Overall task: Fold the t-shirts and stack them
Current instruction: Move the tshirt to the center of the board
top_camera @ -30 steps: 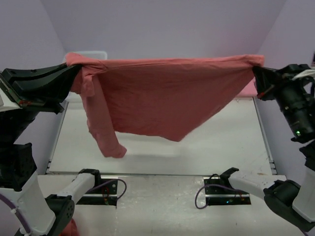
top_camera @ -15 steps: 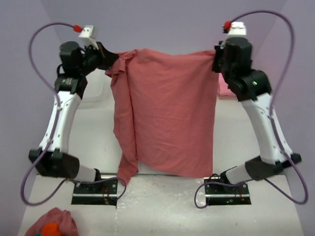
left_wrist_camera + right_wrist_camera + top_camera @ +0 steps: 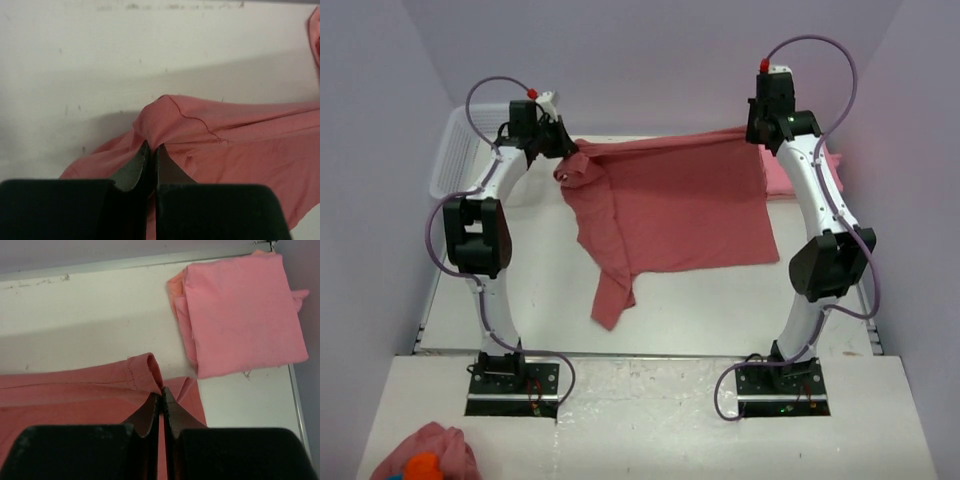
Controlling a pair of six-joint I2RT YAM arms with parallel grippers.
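- You have the rose-red t-shirt (image 3: 670,205) spread across the far half of the table (image 3: 720,300), between the two arms. Its far edge runs from one gripper to the other.
- On the right side, its near hem lies on the table. On the left, a bunched strip of cloth trails toward the near edge and ends about mid-table.
- Left gripper (image 3: 151,150): jaws pinched together on the shirt's far left corner. Your left wrist view shows the cloth gathered into a peak at the fingertips, with a shadow on the table beyond it.
- Right gripper (image 3: 162,395): jaws clamped on the far right corner, with a stitched hem fold curling just past the tips.
- A folded pink t-shirt (image 3: 240,310), lighter in tone, lies flat at the table's far right corner, just beside the held corner. You cannot tell whether the two touch.
- A white basket (image 3: 455,160) stands at the far left corner, beside the left arm.
- A pink cloth lump (image 3: 425,455) with an orange patch sits at the near left corner, well apart from both shirts.
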